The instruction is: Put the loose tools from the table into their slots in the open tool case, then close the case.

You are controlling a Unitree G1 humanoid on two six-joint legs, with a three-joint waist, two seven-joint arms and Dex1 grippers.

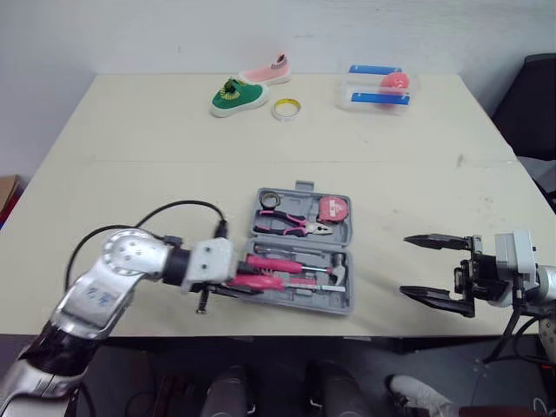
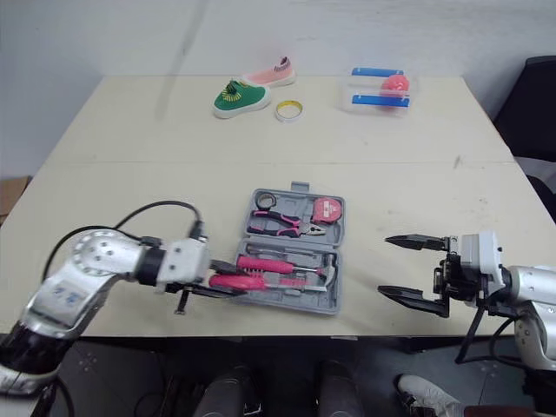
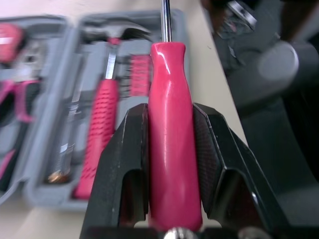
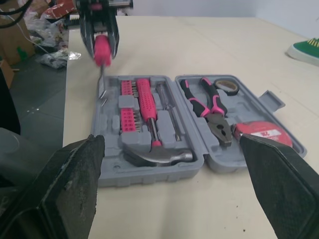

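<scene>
Tool case [image 1: 346, 301] lies open at the desk's front edge, midway along.
Head view: left gripper [image 1: 236, 283] clamped on pink-handled screwdriver [image 1: 261, 281] over the case's left end. Right gripper [image 1: 405, 264] has its fingers wide apart, right of the case.
Left wrist: hammer [image 3: 99, 124] seated in the near half.
Right wrist: pliers [image 4: 212, 107] and tape measure [image 4: 261, 133] in the far half.

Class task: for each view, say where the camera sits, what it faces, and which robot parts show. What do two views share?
Left eye view: head, facing forward-down at table and tool case; left gripper and right gripper show.
Right eye view: head's other eye, same scene.
Left wrist view: left wrist, along jaws shut on screwdriver, toward tool case.
Right wrist view: right wrist, between open jaws, toward tool case.
Shared: both wrist views show the hammer.
</scene>
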